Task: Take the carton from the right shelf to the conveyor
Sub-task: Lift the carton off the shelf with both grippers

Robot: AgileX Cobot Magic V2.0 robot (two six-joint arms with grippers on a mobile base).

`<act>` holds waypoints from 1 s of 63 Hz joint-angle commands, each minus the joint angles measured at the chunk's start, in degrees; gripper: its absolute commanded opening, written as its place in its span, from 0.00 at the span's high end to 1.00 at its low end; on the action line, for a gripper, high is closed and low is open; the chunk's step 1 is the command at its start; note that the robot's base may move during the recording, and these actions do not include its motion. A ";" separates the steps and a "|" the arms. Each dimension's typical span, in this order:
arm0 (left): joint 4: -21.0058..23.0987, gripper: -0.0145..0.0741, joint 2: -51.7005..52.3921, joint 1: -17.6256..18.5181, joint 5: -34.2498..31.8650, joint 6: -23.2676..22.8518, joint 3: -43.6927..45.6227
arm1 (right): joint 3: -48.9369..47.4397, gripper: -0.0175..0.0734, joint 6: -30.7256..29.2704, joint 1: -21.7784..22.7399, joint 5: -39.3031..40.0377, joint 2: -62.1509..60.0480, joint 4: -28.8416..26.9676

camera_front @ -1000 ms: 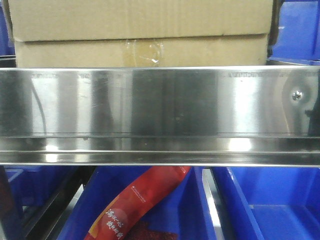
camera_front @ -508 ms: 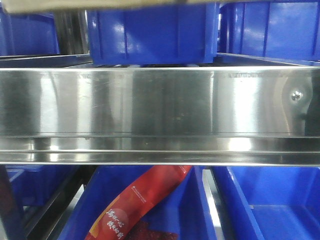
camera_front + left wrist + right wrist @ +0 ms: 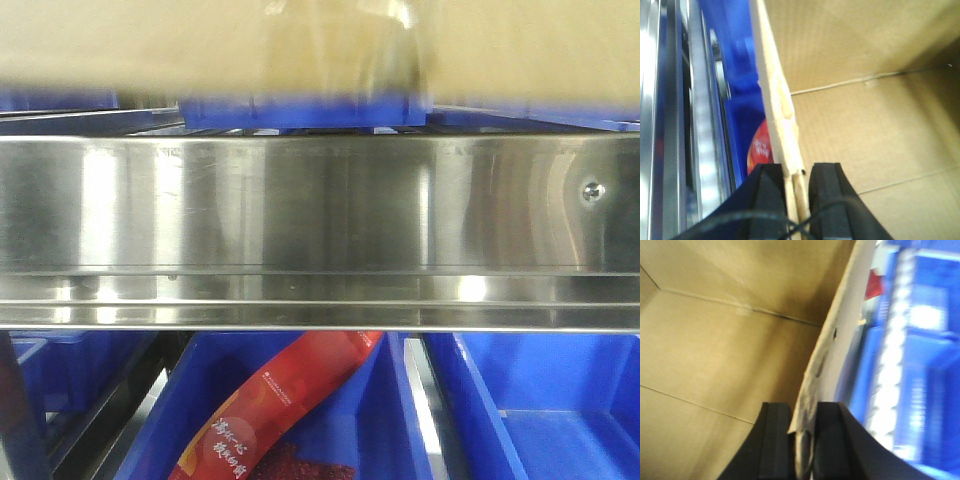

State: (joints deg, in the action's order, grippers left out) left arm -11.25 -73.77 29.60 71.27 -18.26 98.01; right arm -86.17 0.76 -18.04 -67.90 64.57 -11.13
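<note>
With carton (image 3: 300, 40) just above shelf (image 3: 320, 200) front edge, left claw (image 3: 792, 172) and right claw (image 3: 803, 412) each pinching a wall, advisable to keep both level and clear that edge before turning.

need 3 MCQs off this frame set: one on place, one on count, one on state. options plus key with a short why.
1. Where does the red packet lie?
A. In a blue bin below the shelf rail
B. On top of the rail
C. Hanging from the rail

2. How many screw heads show on the shelf rail in the front view?
A. None
B. One
C. Three

3. How does the left gripper stand to the carton?
A. Open, beside it
B. Open, above it
C. Shut on its side wall

Key:
1 A: the packet lies slantwise in the bin under the rail.
2 B: a single screw head sits near the rail's right end.
3 C: the left wrist view shows one finger on each side of the cardboard wall, pinching it.
</note>
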 commanded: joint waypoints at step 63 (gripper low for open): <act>0.10 0.85 5.88 1.67 -1.31 -0.39 -2.00 | 0.42 0.88 -1.28 0.14 4.53 -1.79 -1.74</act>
State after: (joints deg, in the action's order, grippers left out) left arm -11.87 -68.72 30.85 71.27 -19.17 95.68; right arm -85.62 0.64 -18.04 -66.30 63.50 -13.26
